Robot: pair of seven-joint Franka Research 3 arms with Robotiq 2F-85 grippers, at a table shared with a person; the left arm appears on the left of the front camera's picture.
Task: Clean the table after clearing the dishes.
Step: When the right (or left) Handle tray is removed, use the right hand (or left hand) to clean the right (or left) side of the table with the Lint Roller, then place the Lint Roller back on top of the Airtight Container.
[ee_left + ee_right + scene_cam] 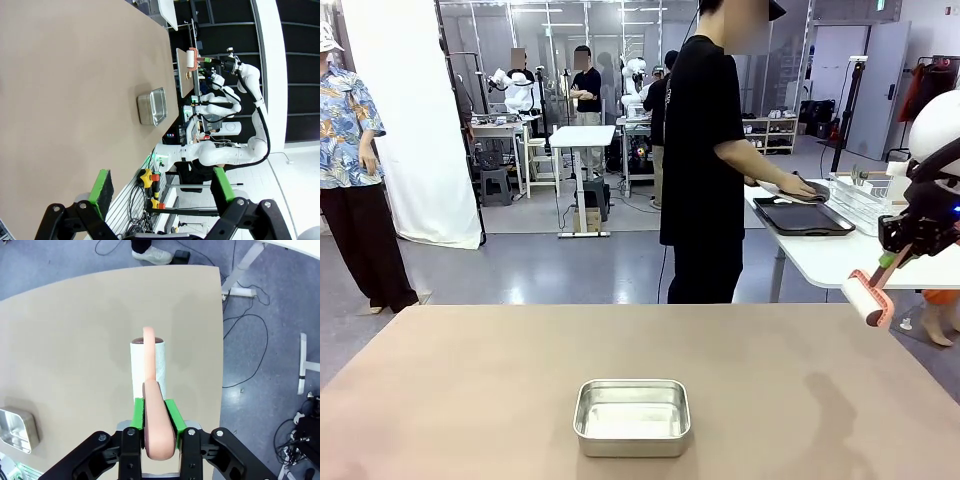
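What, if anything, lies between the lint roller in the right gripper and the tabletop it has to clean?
Nothing visible blocks it. The right gripper holds the lint roller above bare table near the right edge. The steel pan sits apart, near the middle of the near side, so rolling that patch would not meet it.

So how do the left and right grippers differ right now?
The left gripper is open with nothing between its green pads; the right gripper is shut on the pink handle of a lint roller. In the front view the right gripper hangs above the table's right edge, roller pointing down. The left looks along the table toward the steel pan. Both are black with green pads.
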